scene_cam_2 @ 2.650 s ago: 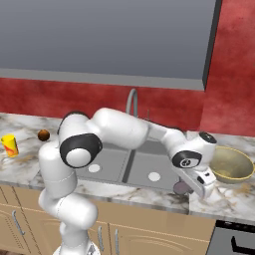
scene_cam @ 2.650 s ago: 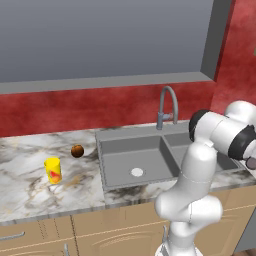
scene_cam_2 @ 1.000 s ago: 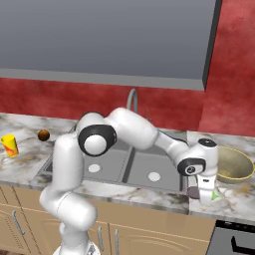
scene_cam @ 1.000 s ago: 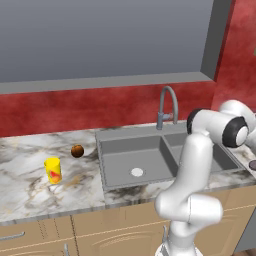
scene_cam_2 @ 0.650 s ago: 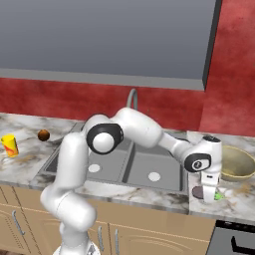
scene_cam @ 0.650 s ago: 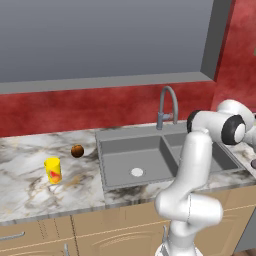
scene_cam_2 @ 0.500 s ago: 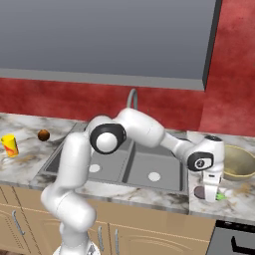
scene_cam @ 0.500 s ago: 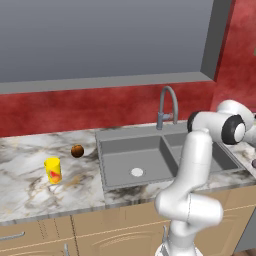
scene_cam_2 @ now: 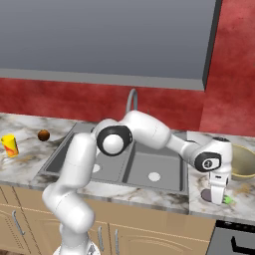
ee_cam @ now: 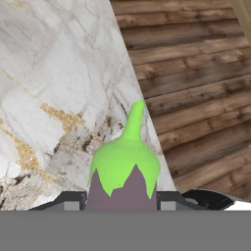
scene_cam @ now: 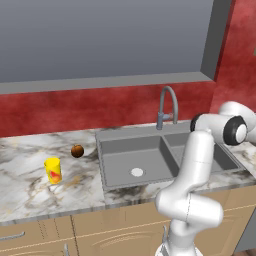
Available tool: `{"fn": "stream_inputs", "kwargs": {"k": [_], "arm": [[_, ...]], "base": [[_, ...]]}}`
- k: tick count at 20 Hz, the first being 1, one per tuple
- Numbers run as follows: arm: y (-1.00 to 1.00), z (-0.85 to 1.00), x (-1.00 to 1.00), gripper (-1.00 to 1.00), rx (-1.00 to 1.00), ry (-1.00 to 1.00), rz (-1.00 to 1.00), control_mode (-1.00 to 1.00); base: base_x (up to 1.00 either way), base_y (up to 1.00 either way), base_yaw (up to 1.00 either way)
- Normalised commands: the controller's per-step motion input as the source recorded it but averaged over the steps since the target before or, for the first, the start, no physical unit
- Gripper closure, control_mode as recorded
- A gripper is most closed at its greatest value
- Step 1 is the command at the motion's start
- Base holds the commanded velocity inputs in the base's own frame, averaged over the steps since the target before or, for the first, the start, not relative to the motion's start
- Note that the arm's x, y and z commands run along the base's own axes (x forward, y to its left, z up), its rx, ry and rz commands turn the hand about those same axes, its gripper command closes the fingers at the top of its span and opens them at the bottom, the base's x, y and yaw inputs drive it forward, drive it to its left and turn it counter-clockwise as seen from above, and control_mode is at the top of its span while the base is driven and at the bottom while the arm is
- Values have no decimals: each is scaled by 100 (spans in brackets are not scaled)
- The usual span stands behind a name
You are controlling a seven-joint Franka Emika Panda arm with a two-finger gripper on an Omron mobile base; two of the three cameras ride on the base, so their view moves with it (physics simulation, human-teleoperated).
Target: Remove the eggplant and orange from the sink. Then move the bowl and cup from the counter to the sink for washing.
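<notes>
My gripper (scene_cam_2: pixel 218 195) hangs straight down over the marble counter to the right of the sink (scene_cam_2: pixel 130 175), shut on the purple eggplant (scene_cam_2: pixel 207 194). In the hand view the eggplant (ee_cam: pixel 124 172) sits between the fingers, its green cap and stem pointing out over the counter's front edge, low on the marble. The tan bowl (scene_cam_2: pixel 242 162) stands just behind and to the right of the hand. Left of the sink (scene_cam: pixel 109 142), the dull orange (scene_cam: pixel 77 150) (scene_cam_2: pixel 44 134) and the yellow cup (scene_cam: pixel 52 170) (scene_cam_2: pixel 9 145) rest on the counter.
A curved grey tap (scene_cam: pixel 168 104) rises behind the two basins. The counter's front edge (ee_cam: pixel 147 122) runs close beside the eggplant, with wooden floor (ee_cam: pixel 196 73) below. A dark stove corner (scene_cam_2: pixel 234 241) lies at the lower right.
The hand has shifted a little to the right along the counter with the eggplant still in its grip and has settled low. Cup, orange and bowl have stayed put.
</notes>
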Motion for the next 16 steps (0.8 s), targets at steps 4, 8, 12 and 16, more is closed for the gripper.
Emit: {"fn": "stream_inputs", "kwargs": {"k": [4, 8, 12, 16], "arm": [[-18, -17, 1, 100, 0, 4, -7, -100], [-11, -17, 7, 100, 0, 0, -4, -100], [-9, -15, 9, 100, 0, 0, -3, -100], [-7, -12, 15, 100, 0, 0, -2, -100]], "base": [[0, 0, 0], [0, 0, 0], [0, 0, 0], [0, 0, 0]]}}
